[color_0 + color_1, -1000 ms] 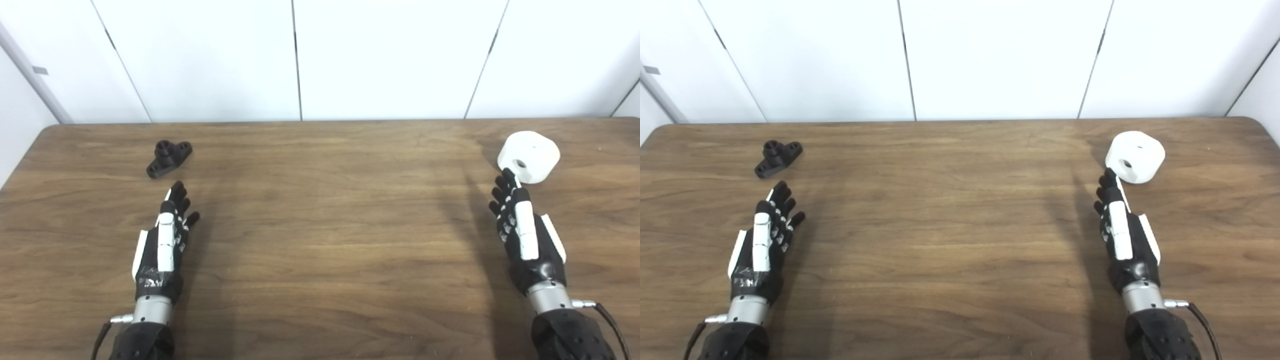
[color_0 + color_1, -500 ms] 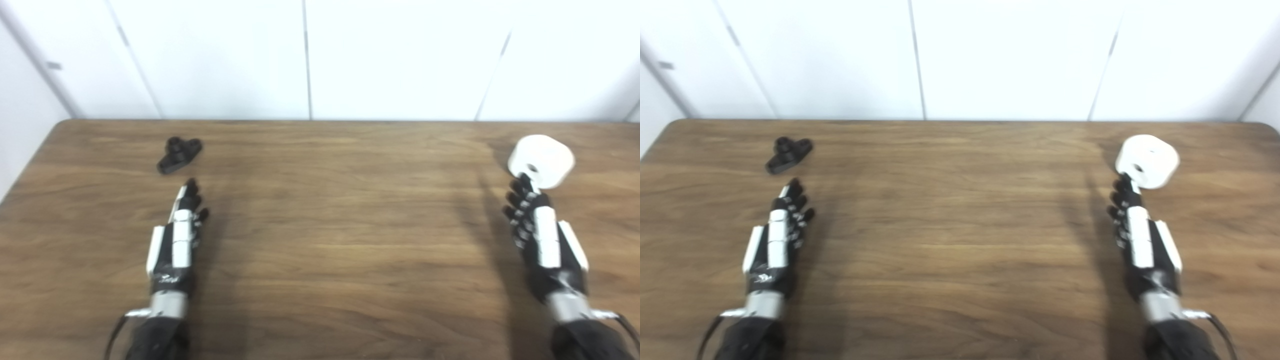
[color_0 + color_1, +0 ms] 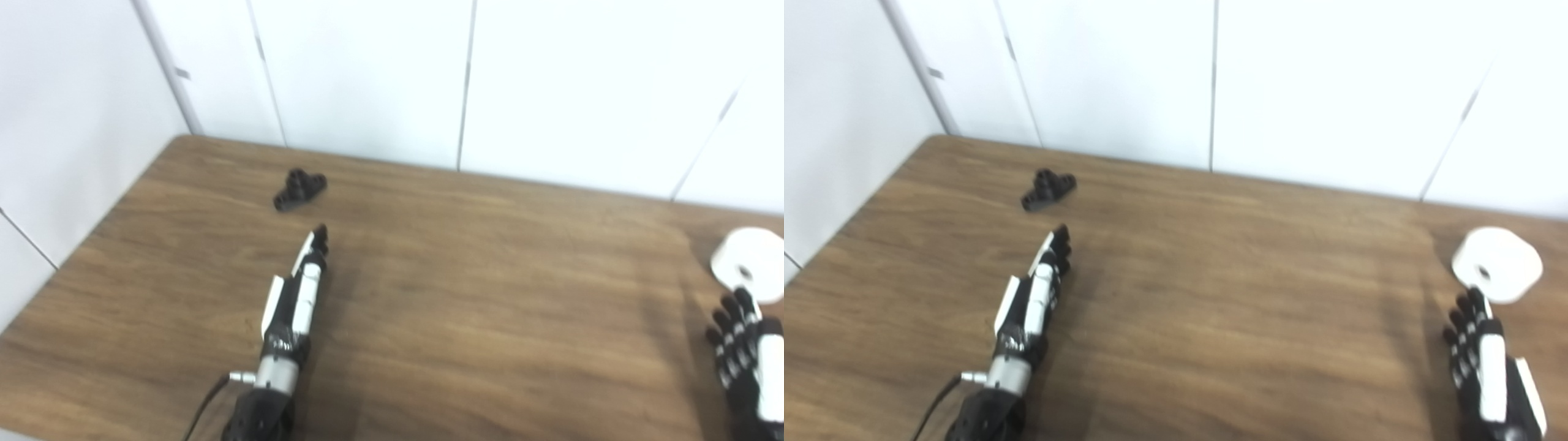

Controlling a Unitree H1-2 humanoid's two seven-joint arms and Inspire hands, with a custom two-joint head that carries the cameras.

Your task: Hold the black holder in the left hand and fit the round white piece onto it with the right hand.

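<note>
On the wooden table (image 3: pixel 478 294), in the upper left of the frame, the black holder (image 3: pixel 299 189) is seen lying flat, near the far edge and untouched. Just below it, toward the centre left, the left hand (image 3: pixel 298 293) is stretched out over the tabletop with its fingers (image 3: pixel 319 237) extended and pointing at the holder; a clear gap is left between the fingertips and the holder, and nothing is held. At the right edge of the frame the white piece (image 3: pixel 1496 264) is seen resting on the table, its round hole turned toward the camera. Directly below it, in the lower right corner, the right hand (image 3: pixel 1486 373) is held with fingers spread and empty; its fingertips are close under the white piece, but whether contact is made cannot be told. White wall panels (image 3: pixel 367 73) are seen behind the table. Both views are somewhat blurred.
</note>
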